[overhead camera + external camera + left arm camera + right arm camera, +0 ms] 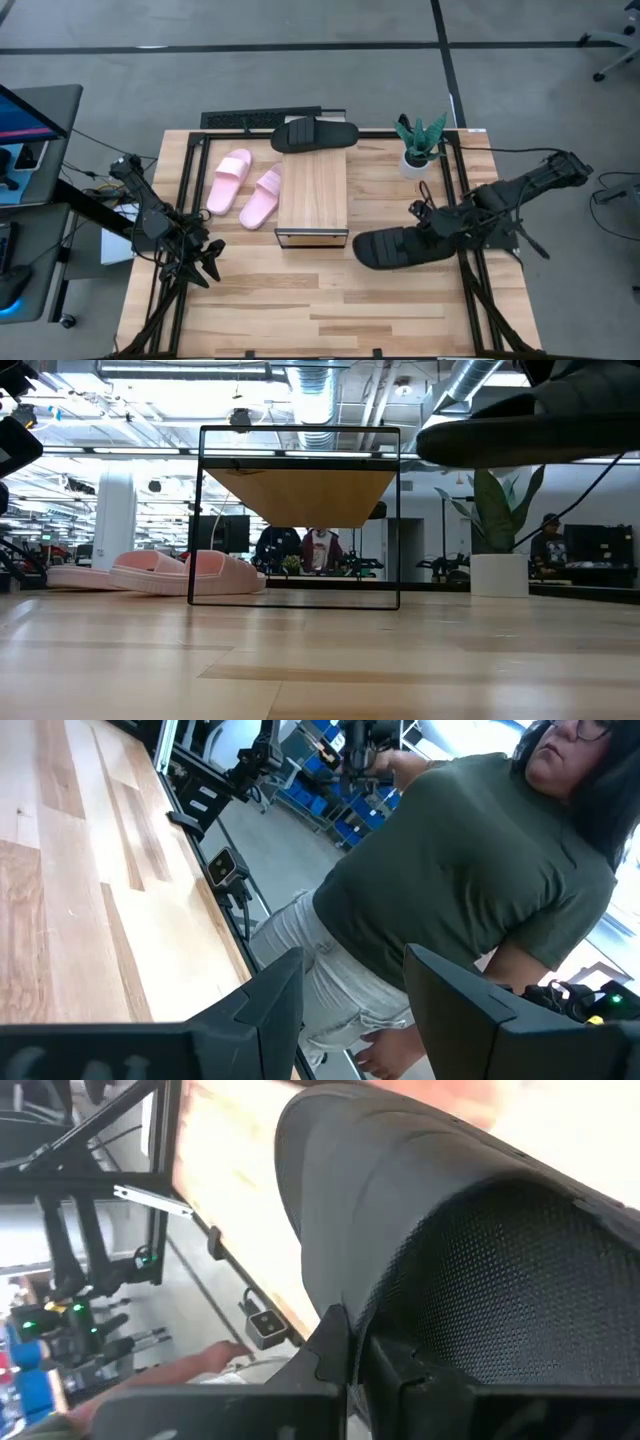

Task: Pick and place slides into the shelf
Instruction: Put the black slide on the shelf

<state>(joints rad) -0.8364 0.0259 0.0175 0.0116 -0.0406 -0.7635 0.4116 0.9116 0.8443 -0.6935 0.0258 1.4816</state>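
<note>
The shelf (312,195) is my landmark: two slides (246,188) lie side by side to its left. One slide (314,134) rests across its far end. My right gripper (432,222) holds another slide (400,247) raised off the table to its right.

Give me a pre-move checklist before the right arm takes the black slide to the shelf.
1. Grip: right end effector shut on the black slide, which hangs clear of the table in the low view. Ok.
2. Shelf top: second black slide overlaps its far end; the near part is bare. Ok.
3. Path from slide to shelf: nothing in between. Ok.
4. Pink slides: beside the shelf, out of the way. Ok.
5. Left end effector: open, empty, parked away. Ok.
6. Person by the table edge, seen in the left wrist view. Not ok.
</note>
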